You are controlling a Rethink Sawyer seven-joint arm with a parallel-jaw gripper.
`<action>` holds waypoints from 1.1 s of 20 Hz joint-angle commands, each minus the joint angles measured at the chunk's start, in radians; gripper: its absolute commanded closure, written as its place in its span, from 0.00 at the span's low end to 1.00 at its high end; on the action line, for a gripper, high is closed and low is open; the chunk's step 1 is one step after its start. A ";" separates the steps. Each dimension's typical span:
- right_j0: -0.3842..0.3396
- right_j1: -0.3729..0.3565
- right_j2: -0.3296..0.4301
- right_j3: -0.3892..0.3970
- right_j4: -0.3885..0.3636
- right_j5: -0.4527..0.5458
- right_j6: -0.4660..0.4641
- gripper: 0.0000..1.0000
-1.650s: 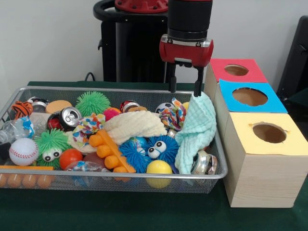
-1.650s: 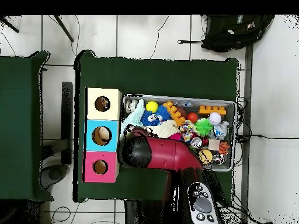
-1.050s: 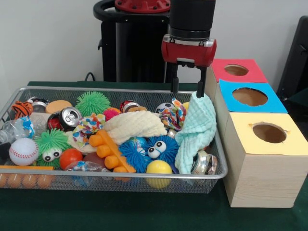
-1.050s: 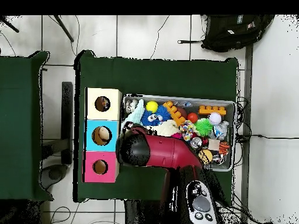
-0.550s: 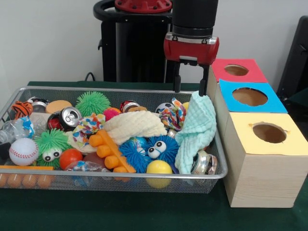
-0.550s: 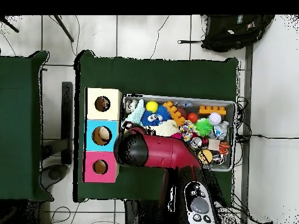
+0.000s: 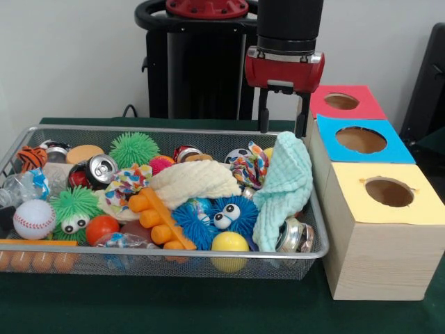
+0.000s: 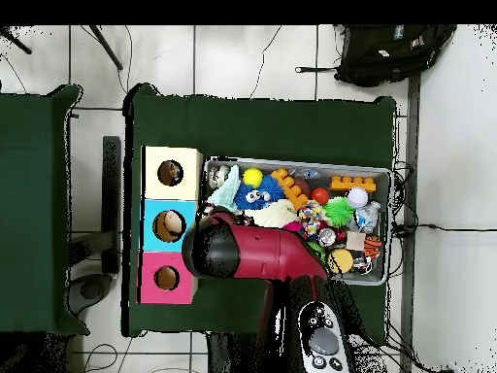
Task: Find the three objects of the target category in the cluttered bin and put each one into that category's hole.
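Note:
The wire mesh bin [image 7: 174,253] is full of toys. One white dotted fabric piece [image 7: 128,179] lies left of centre beside a can. A second dotted piece [image 7: 250,167] lies by the mint-green waffle cloth [image 7: 286,184]. I cannot make out a third. My gripper [image 7: 282,132] hangs open and empty just above the top of the mint cloth, at the bin's far right corner. The yellow-topped hole [image 7: 389,192] is in the nearest wooden box, right of the bin. In the overhead view the arm [image 8: 233,251] hides the gripper, and the yellow-topped hole [image 8: 170,173] shows left of the bin [image 8: 388,209].
Blue-topped [image 7: 360,140] and red-topped [image 7: 341,101] boxes stand behind the yellow one. A cream waffle cloth [image 7: 195,181], blue fuzzy toy [image 7: 221,214], yellow ball [image 7: 229,245], orange bricks [image 7: 156,219], cans and a baseball [image 7: 33,218] crowd the bin.
The gripper has moved towards the boxes and slightly up, still open and empty. The mint cloth and the other bin contents have not moved.

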 commanded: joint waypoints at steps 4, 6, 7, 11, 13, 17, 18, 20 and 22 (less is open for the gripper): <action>-0.020 0.008 0.037 -0.013 -0.026 0.066 0.039 0.00; -0.020 0.011 0.037 -0.018 -0.026 0.069 0.037 0.00; -0.019 0.012 0.037 -0.019 -0.026 0.067 0.038 0.00; -0.019 0.012 0.039 -0.006 -0.028 0.054 0.041 0.00; -0.017 0.013 0.037 -0.007 -0.028 0.055 0.042 0.00; -0.015 0.017 0.036 -0.004 -0.029 0.050 0.045 0.00; -0.014 0.017 0.036 -0.006 -0.029 0.051 0.045 0.00; -0.012 0.019 0.036 -0.004 -0.029 0.047 0.047 0.00; -0.011 0.021 0.035 -0.004 -0.030 0.045 0.048 0.00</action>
